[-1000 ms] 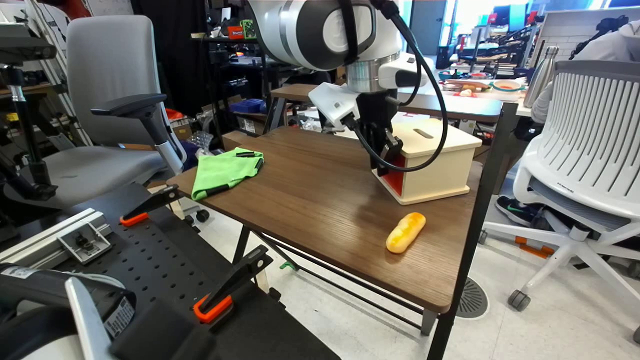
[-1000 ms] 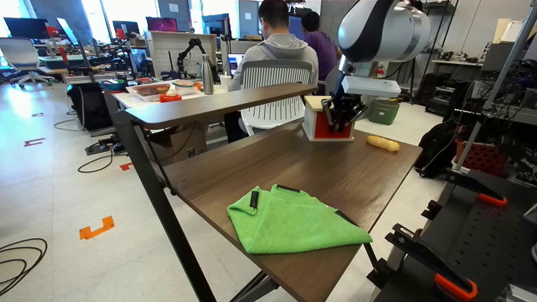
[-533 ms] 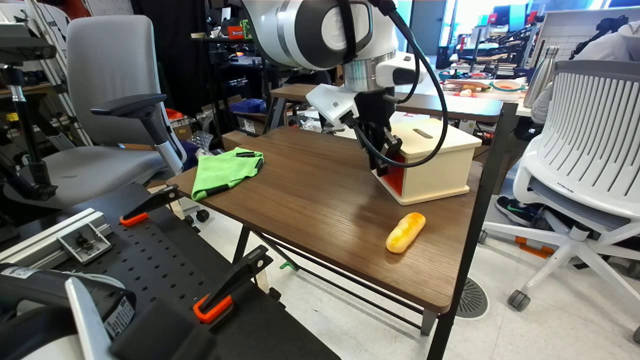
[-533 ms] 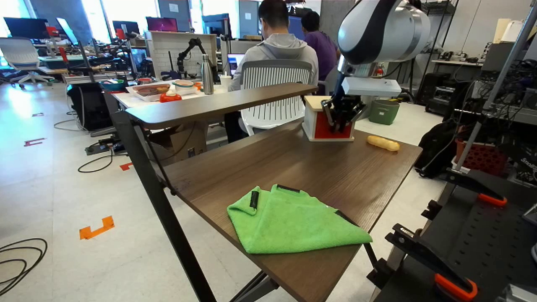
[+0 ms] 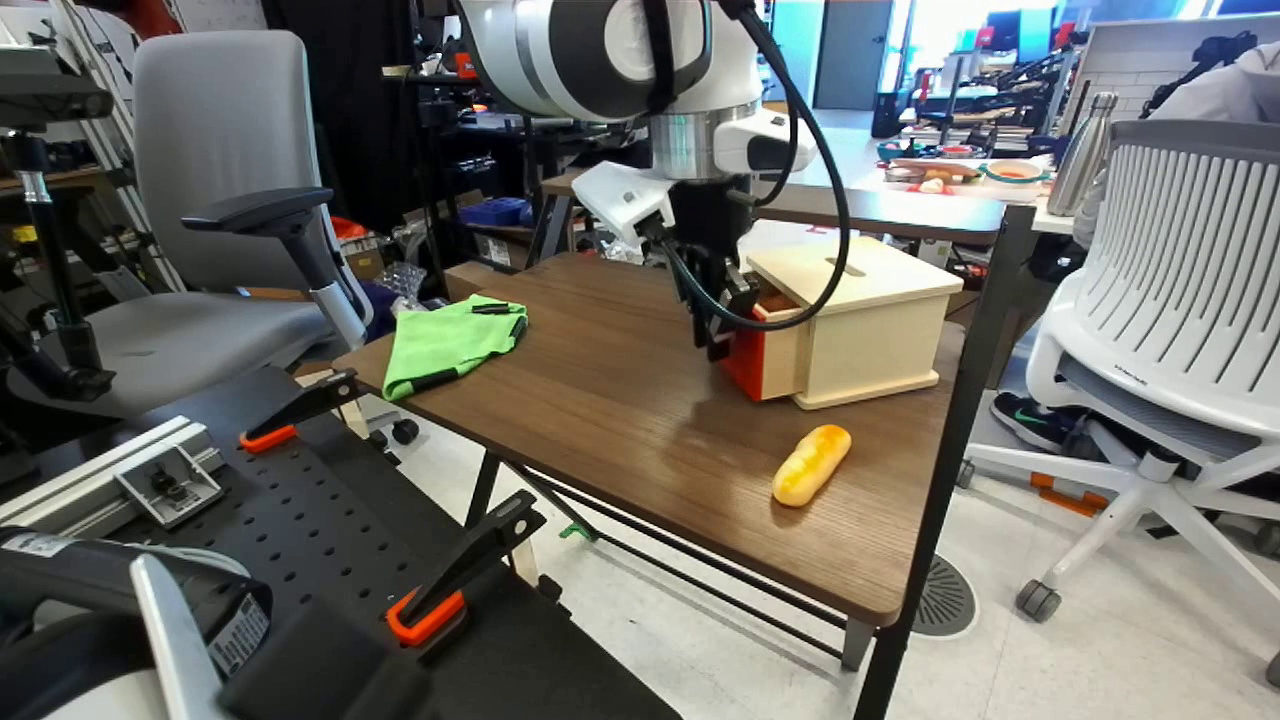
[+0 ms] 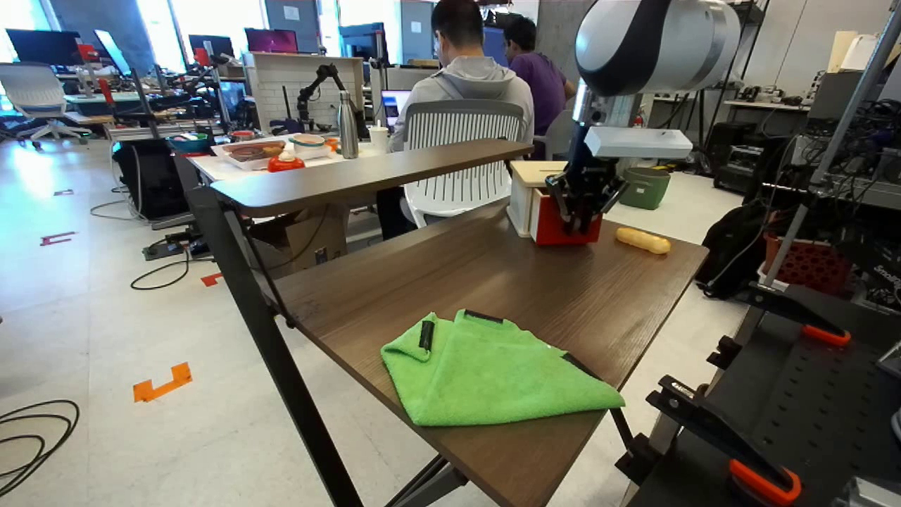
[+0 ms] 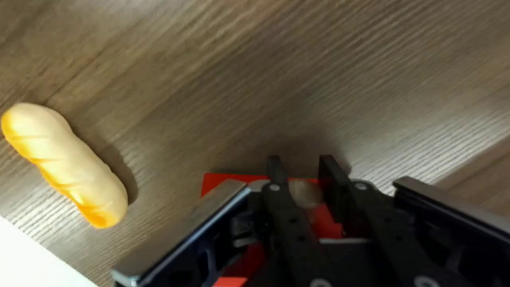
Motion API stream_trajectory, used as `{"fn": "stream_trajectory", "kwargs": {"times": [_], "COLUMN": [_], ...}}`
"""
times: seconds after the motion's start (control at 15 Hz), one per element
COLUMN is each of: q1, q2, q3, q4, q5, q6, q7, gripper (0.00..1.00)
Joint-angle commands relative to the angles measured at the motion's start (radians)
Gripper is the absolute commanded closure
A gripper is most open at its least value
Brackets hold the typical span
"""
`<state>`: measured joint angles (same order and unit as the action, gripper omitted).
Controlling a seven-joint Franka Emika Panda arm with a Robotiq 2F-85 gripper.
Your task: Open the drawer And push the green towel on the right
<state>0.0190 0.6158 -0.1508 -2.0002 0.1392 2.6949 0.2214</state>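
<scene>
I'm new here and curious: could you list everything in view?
Table: one, brown, centre
Shelf: one, brown, raised along a table edge
Wooden box: one, pale, on the table
Drawer: one, red-fronted, partly out of the box
Knob: one seen, pale, on the drawer
Towel: one, green, on the table
Bread-shaped item: one, yellow, on the table
Board: one, black, beside the table
Clamps: two, black and orange, at the board's edge
Chairs: two near, grey and white, around the table
People: two, grey and purple tops, beyond the table
Background clutter: many, mixed colours, beyond the table
Robot arm: one, white and black, overhead
Gripper: one, black, closed on the knob
</scene>
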Motion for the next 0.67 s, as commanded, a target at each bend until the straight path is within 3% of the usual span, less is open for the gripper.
{"fn": "stream_trajectory", "kwargs": {"times": [0.0, 0.13, 0.2, 0.27, 0.4, 0.6], "q1": [-0.037, -0.047, -0.051, -0.052, -0.061, -0.082], "q2": [-0.096, -0.116, -0.123, -0.131, -0.143, -0.157], "q3": [0.046, 0.057, 0.060, 0.060, 0.062, 0.061], "q4": [-0.084, -0.097, -0.101, -0.104, -0.106, -0.092], "q5": [-0.006, -0.002, -0.001, -0.002, 0.002, 0.012], "q6": [-0.122, -0.163, -0.179, -0.192, -0.222, -0.281], "q7": [-0.040, -0.050, -0.054, -0.056, -0.063, -0.073], "gripper": [0.93, 0.93, 0.87, 0.48, 0.42, 0.19]}}
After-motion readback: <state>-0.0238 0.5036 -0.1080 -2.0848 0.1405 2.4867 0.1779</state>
